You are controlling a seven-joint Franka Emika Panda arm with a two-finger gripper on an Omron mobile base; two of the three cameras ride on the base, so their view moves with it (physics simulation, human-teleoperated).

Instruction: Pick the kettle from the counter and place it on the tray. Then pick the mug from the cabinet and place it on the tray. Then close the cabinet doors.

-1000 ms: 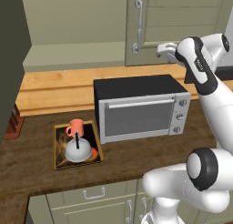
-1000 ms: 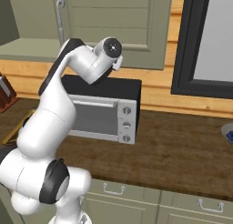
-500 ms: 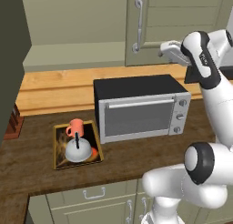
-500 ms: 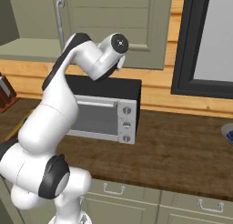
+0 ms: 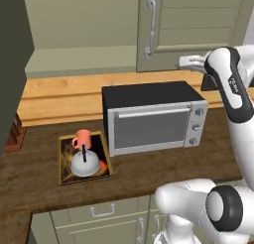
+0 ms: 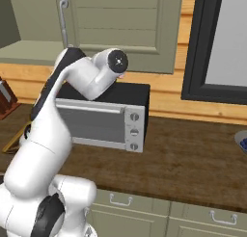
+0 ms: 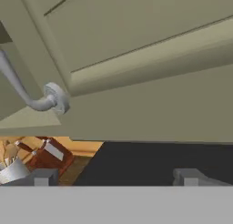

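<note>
On the tray (image 5: 63, 158), the kettle (image 5: 85, 164) and mug (image 5: 82, 138) sit touching, leaving only the left cabinet door. The gripper (image 7: 116, 176), jaws apart and empty, faces the right door (image 5: 198, 25) near its handle (image 5: 151, 25); that door is already shut. The left door's position is hard to judge.

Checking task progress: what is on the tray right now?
On the tray stand the kettle and, behind it, the mug. The kettle covers part of the tray's face.
</note>
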